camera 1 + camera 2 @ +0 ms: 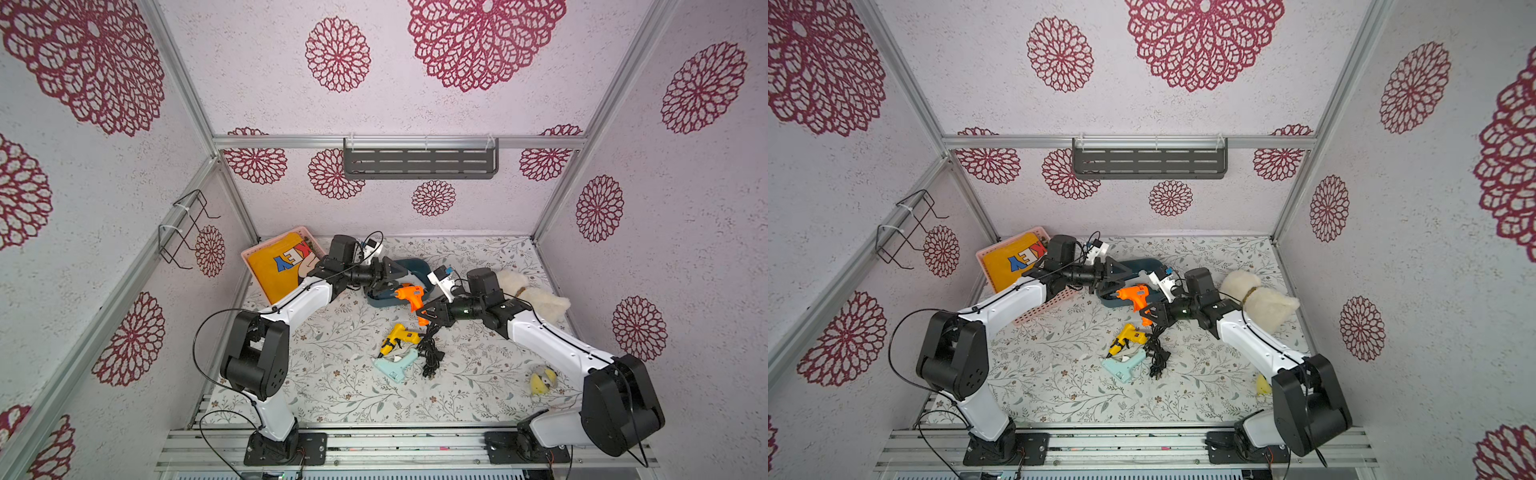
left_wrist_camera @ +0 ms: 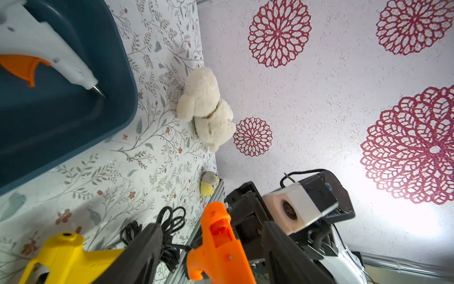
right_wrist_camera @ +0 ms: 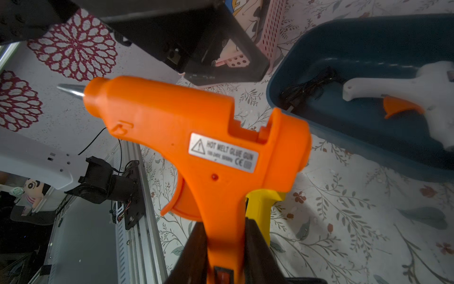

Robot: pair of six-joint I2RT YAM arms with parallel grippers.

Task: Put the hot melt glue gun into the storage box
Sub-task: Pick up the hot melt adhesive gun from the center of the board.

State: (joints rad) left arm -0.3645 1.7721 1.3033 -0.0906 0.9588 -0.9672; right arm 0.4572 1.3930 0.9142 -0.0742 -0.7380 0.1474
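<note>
My two top views look down from high above the front edge of the tabletop (image 1: 332, 395), facing the back wall (image 1: 415, 104). They sit far enough off to take in both my arms and the whole surface, and show almost the same scene, shifted slightly sideways. My left wrist camera sits close behind my left gripper (image 2: 211, 227), looking across the tabletop toward the right wall (image 2: 319, 98). My right wrist camera peers along my right gripper (image 3: 224, 233), very near the orange glue gun (image 3: 196, 135), facing the left wall (image 3: 137, 61). Both wrist views share that gun, the storage box (image 2: 73, 123) and the white glue gun (image 2: 49, 49) inside it.
</note>
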